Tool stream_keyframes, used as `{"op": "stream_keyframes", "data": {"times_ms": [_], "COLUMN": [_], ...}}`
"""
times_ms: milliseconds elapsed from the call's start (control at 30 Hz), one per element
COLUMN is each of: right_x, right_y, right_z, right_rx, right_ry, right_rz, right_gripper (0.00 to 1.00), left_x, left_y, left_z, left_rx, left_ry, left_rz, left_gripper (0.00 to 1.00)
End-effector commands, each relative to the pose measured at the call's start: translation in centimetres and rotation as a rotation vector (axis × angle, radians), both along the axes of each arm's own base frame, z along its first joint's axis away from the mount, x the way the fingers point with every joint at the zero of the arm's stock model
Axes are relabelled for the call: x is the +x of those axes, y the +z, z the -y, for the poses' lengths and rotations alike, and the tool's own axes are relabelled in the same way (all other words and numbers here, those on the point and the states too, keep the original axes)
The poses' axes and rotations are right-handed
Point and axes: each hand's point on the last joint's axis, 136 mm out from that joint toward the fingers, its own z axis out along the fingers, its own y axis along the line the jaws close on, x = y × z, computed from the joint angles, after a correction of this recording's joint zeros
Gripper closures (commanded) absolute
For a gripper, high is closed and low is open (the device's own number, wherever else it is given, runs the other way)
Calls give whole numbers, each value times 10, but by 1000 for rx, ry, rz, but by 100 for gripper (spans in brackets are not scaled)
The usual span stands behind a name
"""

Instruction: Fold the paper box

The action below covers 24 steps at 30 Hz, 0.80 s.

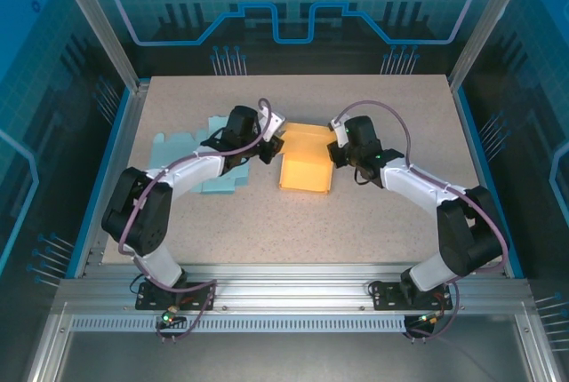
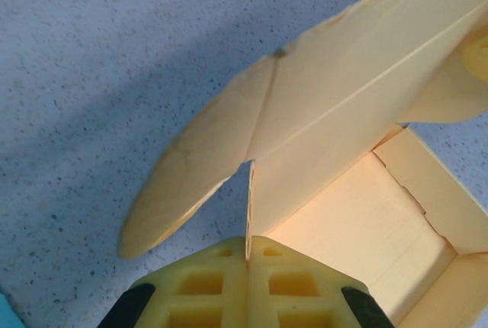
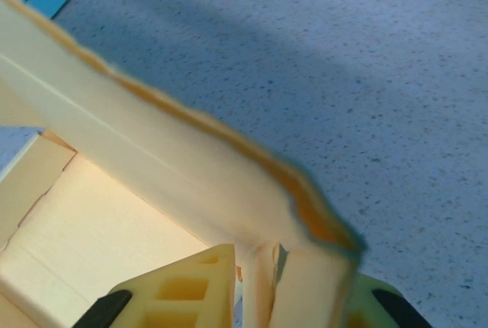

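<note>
While the yellow paper box (image 1: pixel 307 167) sits open at the middle of the table (image 1: pixel 293 231), the left gripper (image 2: pixel 248 248) pinches its left wall, fingers pressed fully together. The right gripper (image 3: pixel 293 274) clamps the opposite wall, fingers slightly apart.

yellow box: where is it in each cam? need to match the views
Top external: yellow box mid-table, centre of picture.
Left wrist: yellow box fills centre and right.
Right wrist: yellow box lower left, its wall crossing diagonally.
Shared landmark: speckled tabletop around it.

The paper box (image 1: pixel 307 173) sits on the table (image 1: pixel 373 231), right of a sheet (image 1: pixel 182 144).
</note>
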Motion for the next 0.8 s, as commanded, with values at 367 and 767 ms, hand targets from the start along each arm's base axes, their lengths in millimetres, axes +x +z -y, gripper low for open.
{"op": "stream_keyframes", "data": {"times_ms": [367, 767], "right_x": [14, 13], "right_y": [2, 15], "right_z": [7, 10], "right_rx": [80, 82], "right_ry": [-230, -241], "right_rz": [12, 28], "right_gripper": [70, 56], "left_x": [17, 15], "left_y": [9, 2], "left_z": [6, 6], "left_rx": [-24, 4], "left_ry": [213, 204], "left_rz": [105, 110], "left_gripper": [100, 100]}}
